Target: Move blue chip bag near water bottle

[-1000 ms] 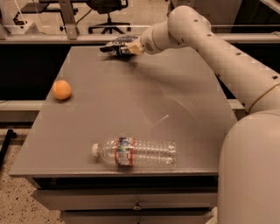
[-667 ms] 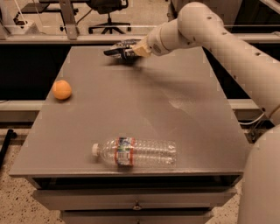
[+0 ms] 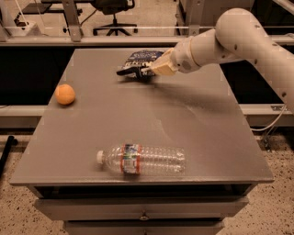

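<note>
Claw (image 3: 133, 72) grips blue chip bag (image 3: 146, 57), well apart from water bottle (image 3: 142, 159).

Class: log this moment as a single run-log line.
hand: at blue chip bag, far end | water bottle: lying on its side, near end | orange: left | bag not yet near bottle

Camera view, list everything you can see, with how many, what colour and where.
Table: one, grey, centre of view.
Chip bag: one, dark blue, far side of the table.
Orange: one, orange, left side of the table.
Water bottle: one, clear with a white cap and a red, white and blue label, lying on its side near the front edge.
Office chair: one, black, on the floor behind the table.
Arm: one, white, reaching in from the right.
Gripper: one, cream, at the chip bag.
</note>
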`<state>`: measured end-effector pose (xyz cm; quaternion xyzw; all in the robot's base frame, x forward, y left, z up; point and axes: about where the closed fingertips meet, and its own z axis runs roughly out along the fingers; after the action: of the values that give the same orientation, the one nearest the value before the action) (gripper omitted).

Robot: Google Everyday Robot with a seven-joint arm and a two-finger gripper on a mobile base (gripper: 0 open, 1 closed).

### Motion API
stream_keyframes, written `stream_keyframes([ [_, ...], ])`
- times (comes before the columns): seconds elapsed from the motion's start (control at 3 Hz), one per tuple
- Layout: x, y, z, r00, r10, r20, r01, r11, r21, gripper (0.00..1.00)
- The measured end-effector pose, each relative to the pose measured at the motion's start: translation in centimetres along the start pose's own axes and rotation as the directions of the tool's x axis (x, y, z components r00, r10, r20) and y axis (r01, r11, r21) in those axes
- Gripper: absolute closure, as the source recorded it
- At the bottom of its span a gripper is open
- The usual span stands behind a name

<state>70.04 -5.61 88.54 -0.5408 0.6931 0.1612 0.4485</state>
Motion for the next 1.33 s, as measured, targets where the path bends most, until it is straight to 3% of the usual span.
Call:
stream_keyframes([
  [0.67, 2.8, 5.2, -6.2, 0.999, -0.024, 0.025, 0.027, 0.9894, -0.143, 1.00],
  [1.33, 3.7, 9.7, -9.8, 0.998, -0.061, 0.018, 0.063, 0.9684, -0.241, 1.00],
])
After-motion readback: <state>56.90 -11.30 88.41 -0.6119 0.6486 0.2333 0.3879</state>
